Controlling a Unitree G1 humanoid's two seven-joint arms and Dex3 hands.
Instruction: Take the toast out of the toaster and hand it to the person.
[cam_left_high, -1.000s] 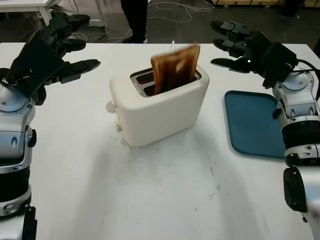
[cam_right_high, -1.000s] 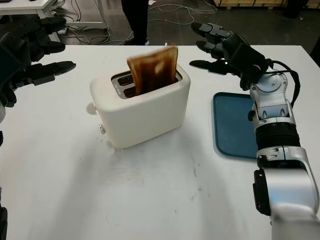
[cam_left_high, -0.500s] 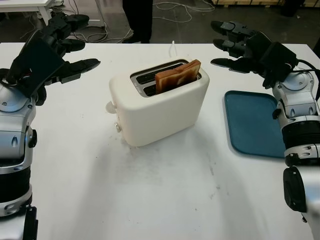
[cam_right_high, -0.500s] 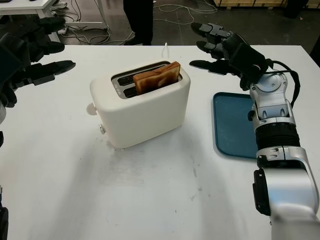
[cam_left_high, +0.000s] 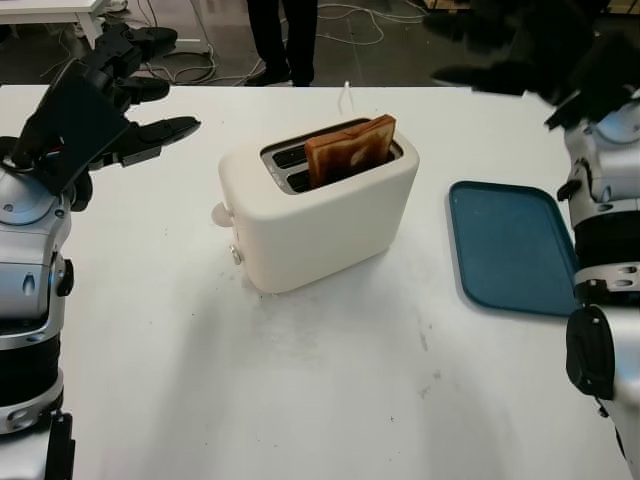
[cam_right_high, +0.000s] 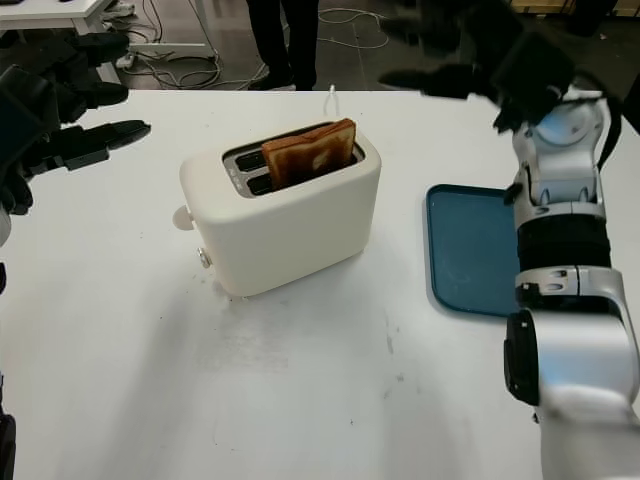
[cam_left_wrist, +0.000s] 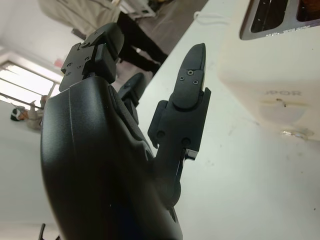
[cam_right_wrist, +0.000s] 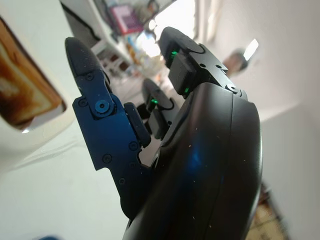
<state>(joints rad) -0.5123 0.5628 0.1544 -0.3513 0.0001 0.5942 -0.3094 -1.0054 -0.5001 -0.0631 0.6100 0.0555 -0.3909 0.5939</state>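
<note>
1. The toast (cam_left_high: 350, 150) stands upright in one slot of the toaster (cam_left_high: 318, 210), its top edge poking above the slot. That raised edge is the only part a hand can pinch, so it is probably sitting popped up for that reason.

2. The toaster sits mid-desk (cam_left_high: 300, 380), turned at an angle, with its lever knob toward the robot's left. The second slot beside the toast looks empty.

3. The left hand (cam_left_high: 95, 105) hangs above the desk's far left corner, well apart from the toaster. It holds nothing, with its fingers (cam_left_wrist: 192, 75) extended and apart. It seems parked out of the way, leaving the toaster open to the other arm.

4. The right hand (cam_right_high: 470, 55) is up high at the far right, above the desk and beyond the tray (cam_left_high: 515, 245). It is smeared in the head views, so its pose is hard to read there. In the wrist view its fingers (cam_right_wrist: 97, 115) are uncurled and hold nothing, and the toast lies past the fingertips.

5. The teal tray lies flat on the right, bare, just beside the right arm.

6. A person (cam_left_high: 280, 35) stands beyond the desk's far edge, only legs visible. The tray is probably where the toast must go.

7. The toast is not yet touched; the grasp is still to come.
</note>
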